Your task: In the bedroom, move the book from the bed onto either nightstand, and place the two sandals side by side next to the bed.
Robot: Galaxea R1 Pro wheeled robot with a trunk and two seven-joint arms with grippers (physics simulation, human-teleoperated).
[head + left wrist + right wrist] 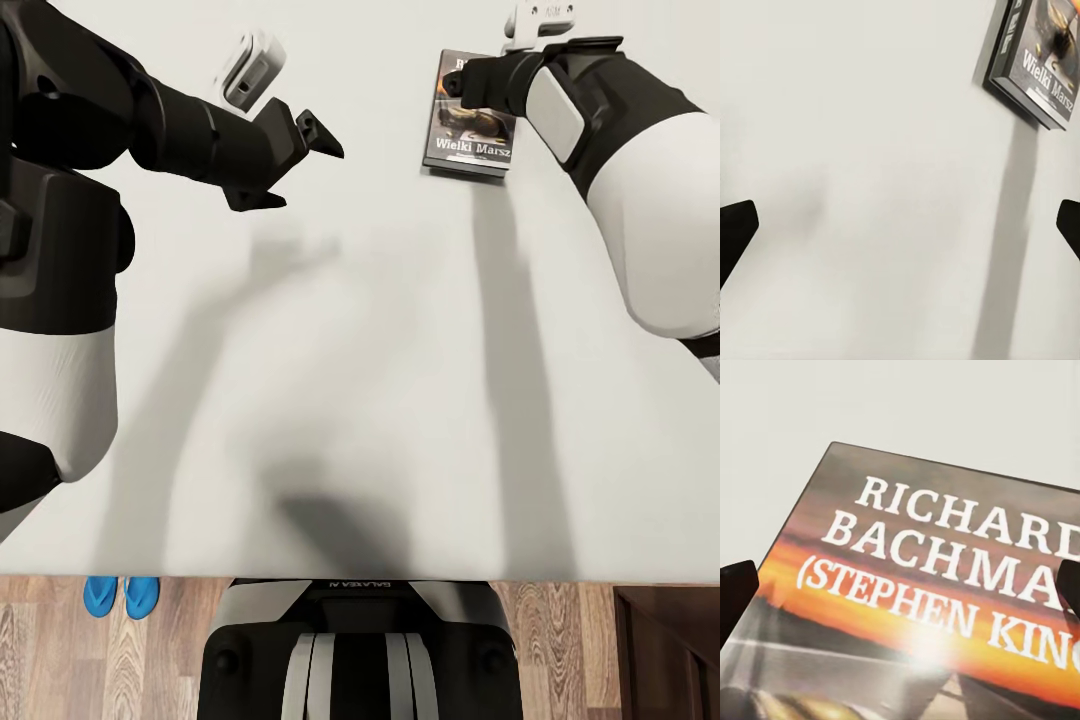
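While hovering over the book (470,125), the right gripper (462,85) is hiding part of its upper cover.
Jaws spread, gripping nothing; left gripper (300,160), at eleven o'clock, gaping empty; sandals (121,595) partly cut off by the bed (360,400).

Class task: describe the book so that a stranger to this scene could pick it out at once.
Start at the bed, its pale mattress spreading ahead of the robot. Under the right end effector lies the book, the one dark, lettered thing there, reading "Wielki Marsz".

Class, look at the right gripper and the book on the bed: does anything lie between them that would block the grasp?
Nothing visible does. The right gripper hangs directly over the book, which lies flat and alone on the bare bed. In the right wrist view its open fingertips frame the cover.
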